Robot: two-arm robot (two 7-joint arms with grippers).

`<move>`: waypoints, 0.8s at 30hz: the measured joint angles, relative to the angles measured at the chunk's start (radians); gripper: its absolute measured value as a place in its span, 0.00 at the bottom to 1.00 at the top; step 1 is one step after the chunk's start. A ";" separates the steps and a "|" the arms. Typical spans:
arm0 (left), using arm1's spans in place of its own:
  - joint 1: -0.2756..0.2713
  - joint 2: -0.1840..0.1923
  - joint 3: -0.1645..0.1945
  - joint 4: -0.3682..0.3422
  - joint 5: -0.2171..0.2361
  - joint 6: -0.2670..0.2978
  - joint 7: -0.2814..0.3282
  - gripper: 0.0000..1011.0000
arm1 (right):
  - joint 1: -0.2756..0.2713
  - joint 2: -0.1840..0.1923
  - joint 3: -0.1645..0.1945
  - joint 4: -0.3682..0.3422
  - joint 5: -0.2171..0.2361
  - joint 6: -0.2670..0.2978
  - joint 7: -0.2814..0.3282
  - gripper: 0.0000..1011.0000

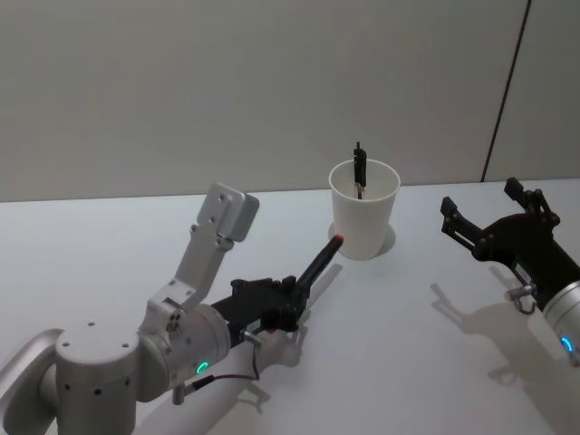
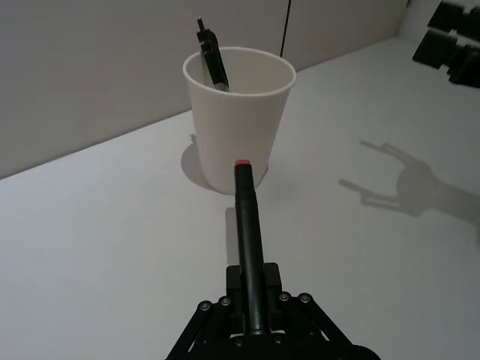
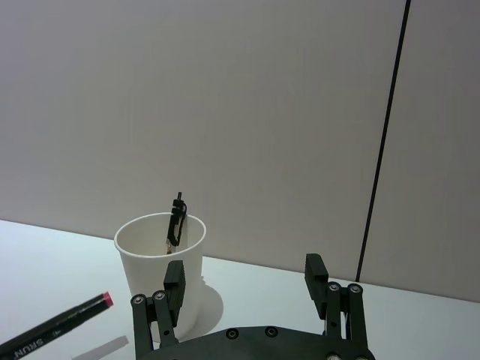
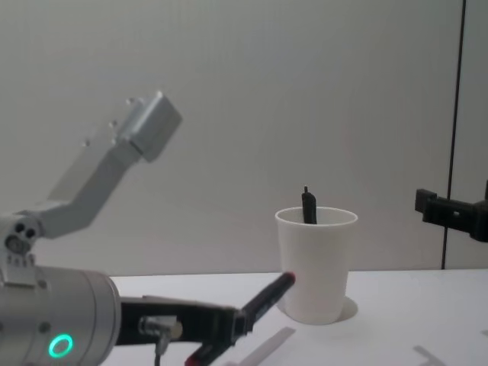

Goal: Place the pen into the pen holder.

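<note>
From my remote console: the left gripper [image 1: 290,306] sits low over the white table [image 1: 109,236], its jaws clamped on the middle of a black marker pen [image 1: 319,265]. The pen slants up and away toward 1 o'clock in the head view. Its red end cap is just beside the lower wall of the white paper cup [image 1: 362,222], at about the cup's 7 o'clock. I cannot tell whether cap and wall touch. The pen is outside the cup, off the table and carried by the gripper alone.

The cup stands upright on the table near the far wall and already holds one thing: a slim black clip pen [image 1: 360,168] leaning on the far rim, its top poking above the rolled edge.

The right gripper [image 1: 482,204] hangs in the air at the cup's 3 o'clock, well apart from it (fingers spread wide, nothing between them) and faces the cup.
</note>
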 joint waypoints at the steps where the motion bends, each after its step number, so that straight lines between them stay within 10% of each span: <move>1: 0.001 0.001 -0.002 -0.001 -0.007 -0.009 -0.001 0.17 | 0.000 0.000 0.000 0.000 0.000 0.000 0.000 0.99; 24: 0.045 0.035 -0.047 -0.009 -0.200 -0.344 -0.177 0.17 | 0.000 0.000 0.000 0.000 0.000 0.000 0.000 0.99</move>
